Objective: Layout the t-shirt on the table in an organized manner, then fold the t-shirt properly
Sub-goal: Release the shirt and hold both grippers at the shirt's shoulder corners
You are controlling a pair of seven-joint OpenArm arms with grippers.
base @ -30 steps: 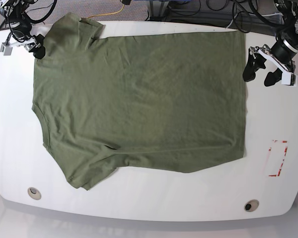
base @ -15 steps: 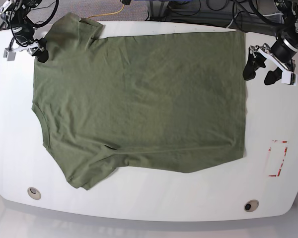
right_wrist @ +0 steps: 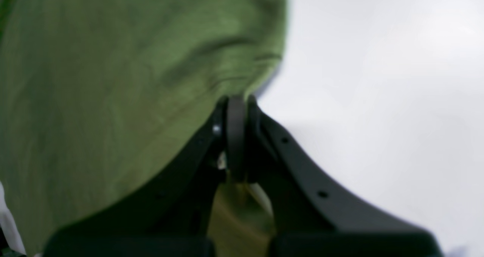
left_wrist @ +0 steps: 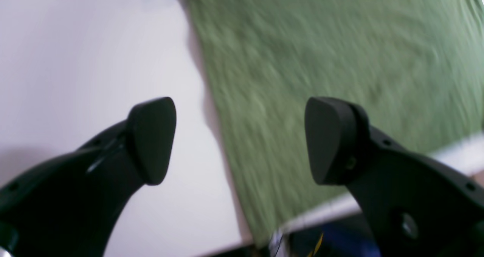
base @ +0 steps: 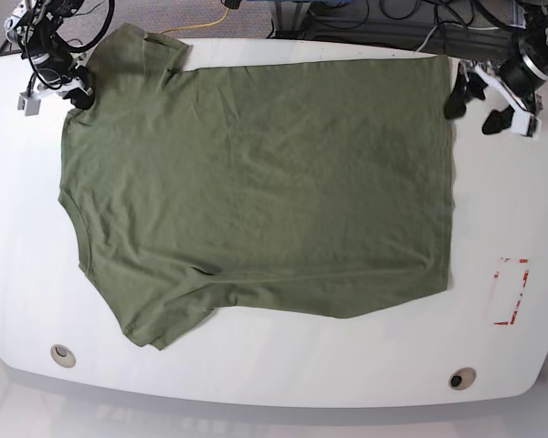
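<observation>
The olive-green t-shirt (base: 256, 187) lies spread flat across the glossy white bench (base: 283, 365), its hem toward the base view's right and its collar and sleeves toward the left. One sleeve reaches the far left corner of the bench and the other points toward the near edge, above a round grommet hole (base: 62, 355). A second grommet hole (base: 461, 378) sits near the right front, and a red dashed rectangle mark (base: 511, 291) lies on bare bench just beyond the hem.

The right end effector (base: 80, 94) is at the far sleeve, on the base view's left. In its wrist view the two black fingers (right_wrist: 236, 136) are pressed together with no gap, their tips at the sleeve's edge; the picture is blurred, so whether a pinch of cloth sits between them is hard to say, though green fabric seems to show just behind the tips.

The left end effector (base: 475, 105) hangs at the far hem corner, on the base view's right. Its wrist view shows the pads (left_wrist: 153, 140) spread wide apart with nothing between them, one over bare bench and the other over the shirt's edge.
</observation>
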